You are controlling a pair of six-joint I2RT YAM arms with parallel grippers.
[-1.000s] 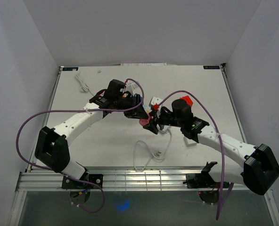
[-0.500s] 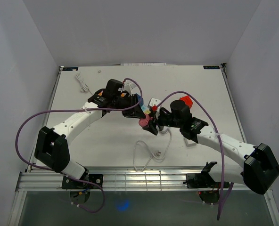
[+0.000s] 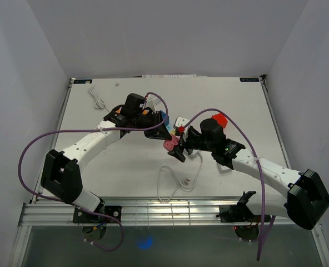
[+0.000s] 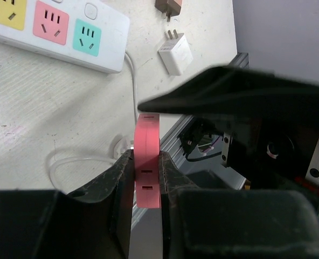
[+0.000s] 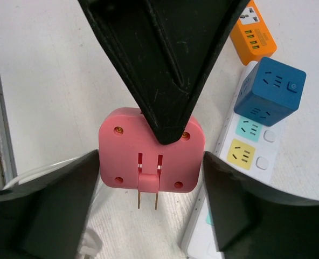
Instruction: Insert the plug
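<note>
The left gripper (image 4: pixel 147 162) is clamped on the pink plug (image 4: pixel 147 135), its two dark fingers (image 4: pixel 122 181) pressed against the plug's flat faces, so that the left wrist view shows the plug edge-on, upright between them; in the right wrist view one of these fingers crosses the plug's face as a black wedge coming down from above; the plug's two metal prongs point down, past that finger's tip. The right gripper (image 5: pixel 150 156) has its fingers (image 5: pixel 46 205) spread, one at each side edge of the same plug; they look flush with those edges, but I cannot tell whether they squeeze it. The plug is held above the table (image 3: pixel 120 161), between the two grippers. Beyond the right gripper's fingers, to their right, lies a white power strip (image 5: pixel 245 145) with coloured sockets; a blue cube socket (image 5: pixel 270 91) stands at its far end, and an orange strip (image 5: pixel 254 35) lies further off. Ahead of the left fingers lie a white charger (image 4: pixel 175 53) and a brown charger (image 4: pixel 166 6); a white cable (image 4: pixel 68 156) loops to their left.
</note>
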